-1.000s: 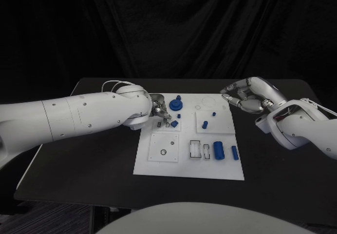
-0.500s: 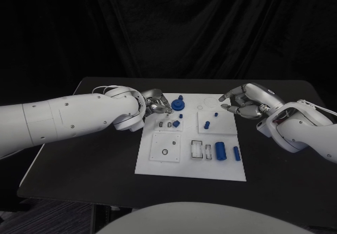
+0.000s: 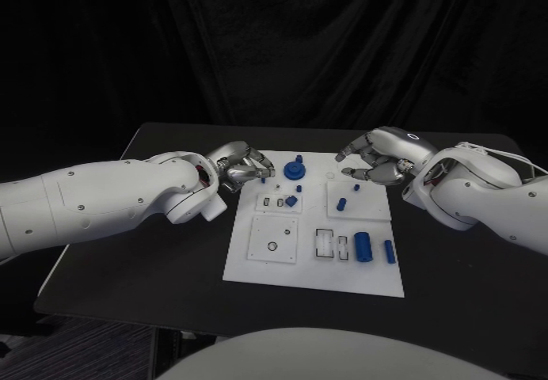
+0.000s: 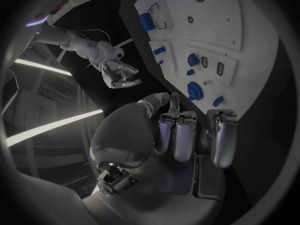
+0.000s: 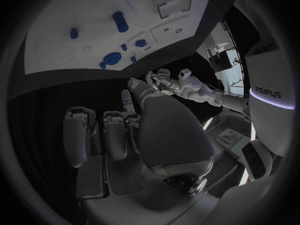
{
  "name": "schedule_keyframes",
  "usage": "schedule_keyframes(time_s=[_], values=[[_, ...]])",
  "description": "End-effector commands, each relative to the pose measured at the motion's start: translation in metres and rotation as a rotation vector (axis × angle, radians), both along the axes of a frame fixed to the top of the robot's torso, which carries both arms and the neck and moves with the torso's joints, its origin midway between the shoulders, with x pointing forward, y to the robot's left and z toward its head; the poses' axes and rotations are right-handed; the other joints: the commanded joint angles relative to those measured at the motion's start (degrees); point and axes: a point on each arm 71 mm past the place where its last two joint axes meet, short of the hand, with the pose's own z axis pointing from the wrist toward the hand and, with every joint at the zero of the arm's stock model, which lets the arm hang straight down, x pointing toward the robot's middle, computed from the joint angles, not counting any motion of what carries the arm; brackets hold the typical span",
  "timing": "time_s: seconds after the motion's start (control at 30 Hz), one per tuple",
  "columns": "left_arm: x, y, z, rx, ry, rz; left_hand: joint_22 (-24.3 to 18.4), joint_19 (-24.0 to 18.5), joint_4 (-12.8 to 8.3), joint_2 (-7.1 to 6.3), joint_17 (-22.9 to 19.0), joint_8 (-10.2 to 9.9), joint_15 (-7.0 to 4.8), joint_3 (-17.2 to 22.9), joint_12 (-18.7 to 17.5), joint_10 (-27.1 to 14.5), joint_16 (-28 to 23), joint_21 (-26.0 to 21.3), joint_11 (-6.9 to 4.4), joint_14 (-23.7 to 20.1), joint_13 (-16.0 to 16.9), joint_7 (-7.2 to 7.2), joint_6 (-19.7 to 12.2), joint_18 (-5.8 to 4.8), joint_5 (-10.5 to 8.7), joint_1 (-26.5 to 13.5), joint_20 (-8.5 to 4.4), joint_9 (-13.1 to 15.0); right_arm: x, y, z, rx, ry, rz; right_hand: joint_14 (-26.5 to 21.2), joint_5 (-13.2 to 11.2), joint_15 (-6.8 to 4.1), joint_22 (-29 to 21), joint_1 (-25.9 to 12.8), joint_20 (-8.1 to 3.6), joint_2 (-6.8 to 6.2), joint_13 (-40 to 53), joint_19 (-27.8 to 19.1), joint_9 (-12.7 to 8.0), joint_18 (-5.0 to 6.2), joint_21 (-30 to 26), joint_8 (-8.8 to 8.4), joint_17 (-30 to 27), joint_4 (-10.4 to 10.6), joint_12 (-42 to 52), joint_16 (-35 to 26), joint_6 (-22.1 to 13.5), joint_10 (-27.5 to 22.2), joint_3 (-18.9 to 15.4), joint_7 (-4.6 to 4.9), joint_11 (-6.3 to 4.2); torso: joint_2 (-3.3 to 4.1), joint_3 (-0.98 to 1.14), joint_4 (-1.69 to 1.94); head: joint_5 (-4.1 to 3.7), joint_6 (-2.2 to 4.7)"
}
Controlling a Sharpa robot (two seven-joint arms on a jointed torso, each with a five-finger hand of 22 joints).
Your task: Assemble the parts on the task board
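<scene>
You have the white, matte task board [image 3: 314,261] lying flat in the middle of the black table [image 3: 149,261], with several glossy blue parts on it: a knobbed round piece [image 3: 294,169] at the far edge, small blocks [image 3: 291,201] mid-board, and two loose cylinders [image 3: 363,245] lying beside open rectangular slots [image 3: 325,242], so by my judgement most of the assembly is left. Your left hand [image 3: 242,166] hovers at the board's far left corner with its silver fingers curled in on nothing that I can see. Your right hand [image 3: 380,155] hangs over the far right edge, fingers loosely bent and apart, holding nothing.
</scene>
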Motion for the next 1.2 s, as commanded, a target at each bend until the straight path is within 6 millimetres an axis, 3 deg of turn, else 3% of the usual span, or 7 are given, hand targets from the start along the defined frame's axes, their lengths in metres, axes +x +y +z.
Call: schedule_keyframes(time_s=[0.03, 0.13, 0.2, 0.57, 0.8, 1.1, 1.2], values=[[-0.004, -0.002, 0.002, -0.160, -0.023, 0.006, 11.2, 3.0, 0.3, 0.39, 15.1, 0.7, 0.46, -0.2, 0.2, 6.1, 0.2, 0.4, 0.37, 6.1, 15.1, 0.00, -0.6, -0.10, -0.95, -0.4, 0.40, 0.4, 0.003, 0.011, -0.005, -0.102, 0.021, 0.029, 5.3, -0.3, 0.18, 12.3, 0.3, 0.35, -0.26, 15.1, 3.2, -0.1, 0.18, 0.3, -0.39, 11.7, -0.4, 0.2, 0.3, -0.5, 6.1, 0.0, 0.03, 0.05, 0.02, -0.29, 0.34, 0.30, 0.01], [-0.007, -0.001, -0.001, -0.185, -0.032, 0.012, 11.5, 3.1, 0.6, 0.54, 15.1, 1.4, 0.44, -0.4, 0.2, 6.1, 0.2, 0.5, 0.29, 6.1, 15.1, -0.14, -0.5, -0.16, -1.83, -0.4, 0.43, 0.8, 0.004, 0.023, -0.006, -0.127, 0.021, 0.059, 5.3, -0.7, 0.15, 12.3, 0.1, 0.34, -0.25, 15.1, 3.2, -0.2, 0.16, 0.4, -0.45, 11.7, -0.4, 0.2, 0.3, -0.6, 6.1, 0.0, 0.03, 0.03, 0.08, -0.59, 0.69, -0.10, 0.01], [-0.009, 0.000, -0.003, -0.198, -0.036, 0.016, 11.6, 3.2, 0.8, 0.84, 15.1, 2.0, 0.37, -0.4, 0.2, 6.1, 0.2, 0.6, 0.18, 6.1, 15.1, -0.31, -0.4, -0.19, -2.45, -0.4, 0.39, 1.1, 0.005, 0.033, -0.008, -0.153, 0.023, 0.085, 5.3, -1.9, 0.10, 12.3, -0.2, 0.30, -0.23, 15.1, 3.2, -0.2, 0.16, 0.4, -0.45, 11.8, -0.4, 0.2, 0.4, -0.5, 6.1, -0.2, -0.03, 0.00, 0.12, -0.61, 0.73, -0.31, 0.01], [-0.012, 0.007, -0.005, -0.207, -0.036, 0.030, 11.3, 3.0, 0.7, 0.84, 15.1, 2.1, 0.35, -0.3, 0.2, 6.1, 0.2, 0.4, 0.17, 6.1, 15.1, -0.36, -0.4, -0.12, -2.39, -0.3, 0.38, 1.2, 0.010, 0.060, -0.017, -0.239, 0.032, 0.133, 5.4, -6.2, 0.05, 12.4, -1.8, 0.19, -0.75, 15.1, 3.3, -0.6, 0.11, 0.5, -0.93, 12.2, 0.0, 0.2, 0.6, -1.1, 6.1, -1.5, -0.04, -0.01, 1.02, -2.41, 2.53, -2.80, 0.01], [-0.013, 0.009, -0.006, -0.208, -0.039, 0.035, 11.3, 3.0, 0.6, 0.74, 15.1, 2.6, 0.26, -0.2, 0.2, 6.1, 0.2, 0.4, 0.07, 6.1, 15.1, -0.46, -0.4, -0.10, -1.45, -0.1, 0.31, 1.3, 0.010, 0.068, -0.021, -0.270, 0.028, 0.142, 5.4, -6.2, 0.13, 12.5, -1.8, 0.22, -0.77, 15.1, 3.3, -0.6, 0.09, 0.5, -0.97, 12.3, 0.0, 0.2, 0.6, -1.1, 6.1, -1.5, -0.03, 0.13, 1.49, -3.10, 3.08, -3.60, 0.38], [-0.016, 0.010, -0.006, -0.209, -0.035, 0.036, 11.4, 3.0, 0.5, 0.64, 15.1, 2.9, 0.21, 0.0, 0.2, 6.1, 0.2, 0.4, 0.02, 6.1, 15.1, -0.51, -0.4, -0.11, -0.64, 0.0, 0.26, 1.3, 0.009, 0.073, -0.026, -0.295, 0.025, 0.147, 5.4, -5.0, 0.16, 12.5, -1.3, 0.32, -0.83, 15.1, 3.4, -0.9, 0.08, 0.6, -1.30, 12.4, -0.5, 0.2, 0.7, -1.6, 6.1, -1.5, 0.08, 0.03, 1.99, -3.52, 3.44, -4.08, 1.06], [-0.016, 0.010, -0.006, -0.210, -0.036, 0.035, 11.4, 3.0, 0.4, 0.64, 15.1, 3.0, 0.20, 0.0, 0.2, 6.1, 0.2, 0.4, 0.01, 6.1, 15.1, -0.51, -0.4, -0.11, -0.59, 0.0, 0.25, 1.3, 0.009, 0.073, -0.028, -0.301, 0.029, 0.147, 5.4, -4.5, 0.04, 12.5, -1.0, 0.28, -0.89, 15.1, 3.4, -1.1, 0.08, 0.6, -1.53, 12.4, -0.9, 0.2, 0.7, -2.1, 6.1, -1.5, 0.05, -0.16, 2.15, -3.73, 3.81, -4.27, 1.04]])
